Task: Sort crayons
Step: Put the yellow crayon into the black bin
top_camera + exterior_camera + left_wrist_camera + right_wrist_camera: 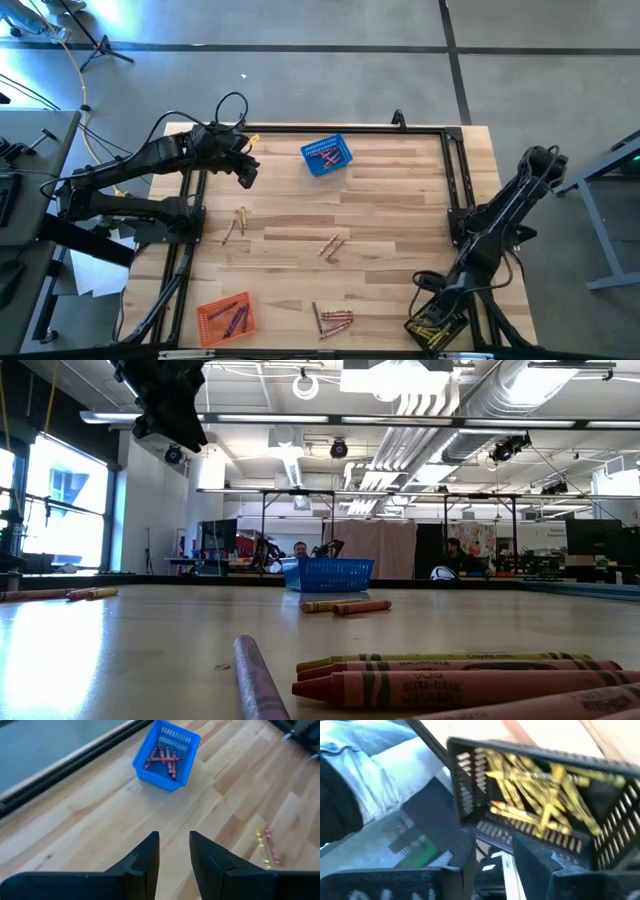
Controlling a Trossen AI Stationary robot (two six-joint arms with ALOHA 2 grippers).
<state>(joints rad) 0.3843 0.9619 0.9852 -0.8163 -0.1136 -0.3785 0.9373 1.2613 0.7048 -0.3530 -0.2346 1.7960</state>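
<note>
Loose crayons lie flat on the wooden table in three small groups: left of centre (235,225), at the centre (332,246) and by the near edge (333,320). The last group fills the low view's foreground (450,680). A blue basket (326,155) holds red crayons (162,759). An orange basket (225,318) holds purple and red ones. A black basket (437,325) holds yellow ones (540,790). My left gripper (173,840) is open and empty, high above the table's far left (245,172). My right gripper (495,857) is open over the black basket.
A black metal frame (455,180) runs along the table's left, far and right sides. The far right of the table is bare wood (400,230). Two crayons (265,847) lie beyond my left gripper's fingers.
</note>
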